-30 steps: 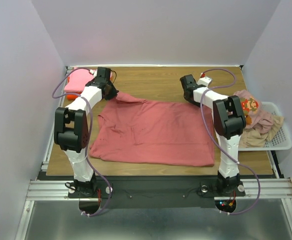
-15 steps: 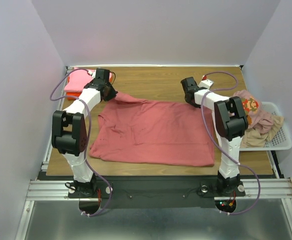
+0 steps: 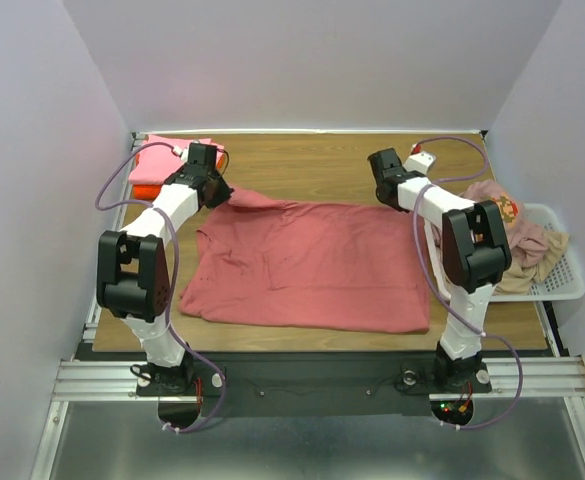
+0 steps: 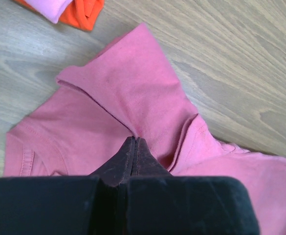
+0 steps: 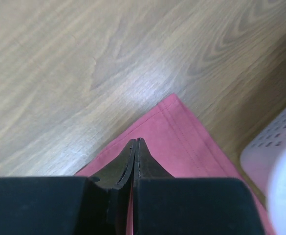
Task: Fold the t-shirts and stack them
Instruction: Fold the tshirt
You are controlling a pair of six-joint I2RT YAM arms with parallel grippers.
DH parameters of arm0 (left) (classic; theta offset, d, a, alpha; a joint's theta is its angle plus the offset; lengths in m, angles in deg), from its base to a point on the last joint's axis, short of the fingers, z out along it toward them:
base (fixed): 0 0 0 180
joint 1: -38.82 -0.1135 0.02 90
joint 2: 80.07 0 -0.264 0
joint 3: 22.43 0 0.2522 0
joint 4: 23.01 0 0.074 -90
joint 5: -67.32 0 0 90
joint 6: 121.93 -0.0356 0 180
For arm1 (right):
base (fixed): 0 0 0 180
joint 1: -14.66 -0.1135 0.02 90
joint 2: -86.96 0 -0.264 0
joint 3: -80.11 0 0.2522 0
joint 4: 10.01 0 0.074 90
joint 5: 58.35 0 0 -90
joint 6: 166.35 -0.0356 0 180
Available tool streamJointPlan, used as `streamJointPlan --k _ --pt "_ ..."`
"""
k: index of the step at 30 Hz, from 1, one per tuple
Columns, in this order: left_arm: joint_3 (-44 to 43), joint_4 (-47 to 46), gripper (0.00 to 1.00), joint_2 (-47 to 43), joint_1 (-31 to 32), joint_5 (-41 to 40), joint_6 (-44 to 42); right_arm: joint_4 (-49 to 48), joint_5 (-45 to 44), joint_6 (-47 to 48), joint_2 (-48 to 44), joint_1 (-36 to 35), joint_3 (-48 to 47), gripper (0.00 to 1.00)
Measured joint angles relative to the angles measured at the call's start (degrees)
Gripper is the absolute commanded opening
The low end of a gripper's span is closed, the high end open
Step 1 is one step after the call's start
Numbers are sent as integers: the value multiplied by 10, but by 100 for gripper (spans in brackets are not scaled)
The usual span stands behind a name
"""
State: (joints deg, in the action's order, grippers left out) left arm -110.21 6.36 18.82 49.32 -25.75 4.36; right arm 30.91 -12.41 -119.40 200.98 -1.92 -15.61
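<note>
Rose-red t-shirt (image 3: 307,262) lies flat, far left part pinched by left end effector (image 4: 134,140); right end effector (image 5: 135,142) shut, empty, above far right corner.

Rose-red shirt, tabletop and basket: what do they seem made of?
Rose-red shirt: soft matte cloth, likely cotton knit; it wrinkles and shows stitched hems.
Tabletop: wood or wood-look laminate, faint sheen; grain lines and glare.
Basket: white, probably plastic; perforated mesh wall.

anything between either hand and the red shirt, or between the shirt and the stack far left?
Nothing visible. The left hand is shut on the red shirt by its sleeve, and the right hand is shut but empty, just above its far right corner. Only bare table lies between the shirt and the folded stack.
</note>
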Motion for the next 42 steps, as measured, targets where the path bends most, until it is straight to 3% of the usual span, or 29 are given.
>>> streamJointPlan --k 1,3,6,18,27,42 --pt "2 0 0 -4 0 0 0 0 -1 2 -6 0 0 5" --pt "3 -1 0 -9 0 0 0 -2 -1 9 -16 0 0 28" --pt "3 -5 0 -12 0 0 0 1 5 13 -13 0 0 45" --pt "3 -7 0 -12 0 1 -1 25 3 -9 61 0 -31 53" --pt "3 -9 0 -12 0 1 -1 29 1 -29 65 2 -40 59" --pt "4 -9 0 -12 0 1 -3 39 3 -37 66 15 -85 59"
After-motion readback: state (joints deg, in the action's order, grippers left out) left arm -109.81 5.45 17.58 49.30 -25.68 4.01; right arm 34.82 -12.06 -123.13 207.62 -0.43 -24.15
